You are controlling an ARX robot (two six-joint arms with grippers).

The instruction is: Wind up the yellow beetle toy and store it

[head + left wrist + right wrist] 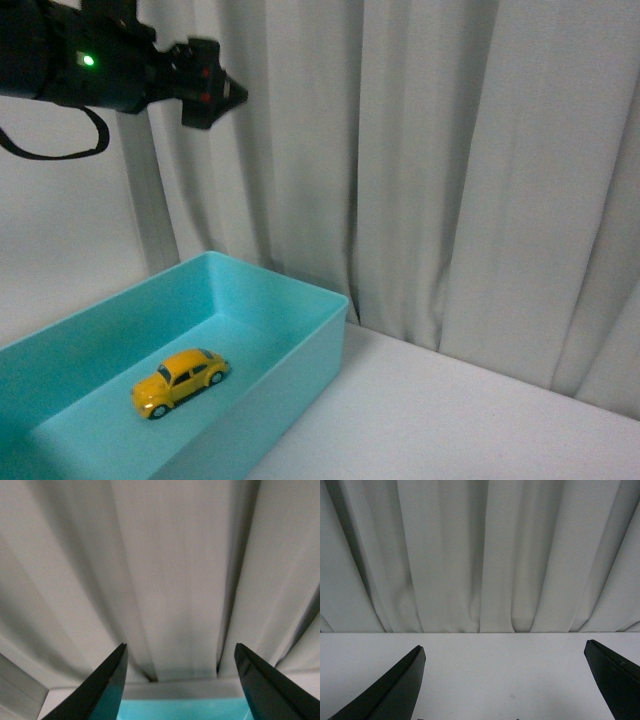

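Note:
The yellow beetle toy [179, 381] rests on its wheels on the floor of a turquoise bin [300, 345] at the lower left of the front view. High above it, at the top left, my left gripper [222, 95] hangs open and empty, well clear of the toy. In the left wrist view that gripper [181, 652] has its fingers wide apart, with the bin's far rim [182, 706] just below; the toy is hidden there. My right gripper [505, 652] is open over bare white table [505, 680] and does not appear in the front view.
A white pleated curtain [450, 170] closes off the back of the scene. A grey upright post [150, 200] stands behind the bin at the left. White tabletop [450, 420] stretches to the right of the bin.

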